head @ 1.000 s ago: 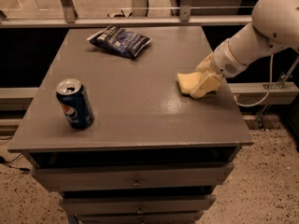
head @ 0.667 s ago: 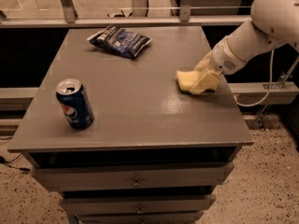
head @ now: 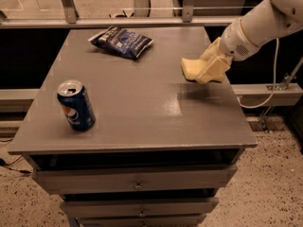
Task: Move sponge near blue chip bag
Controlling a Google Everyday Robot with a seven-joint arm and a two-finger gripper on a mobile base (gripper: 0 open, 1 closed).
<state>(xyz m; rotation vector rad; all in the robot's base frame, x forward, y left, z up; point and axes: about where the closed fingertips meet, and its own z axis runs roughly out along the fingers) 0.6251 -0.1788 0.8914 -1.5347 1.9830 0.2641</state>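
The pale yellow sponge hangs in my gripper above the right side of the grey table top, with its shadow on the surface below. The cream fingers are shut on the sponge's right part. The white arm reaches in from the upper right. The blue chip bag lies flat at the back of the table, left of centre, well to the left of the sponge and farther back.
An upright blue Pepsi can stands near the table's front left. Drawers sit under the top. A metal railing runs behind the table. A cable hangs on the right.
My gripper has lifted the sponge off the table top and carried it a little up and back. The bag and the can have not moved.
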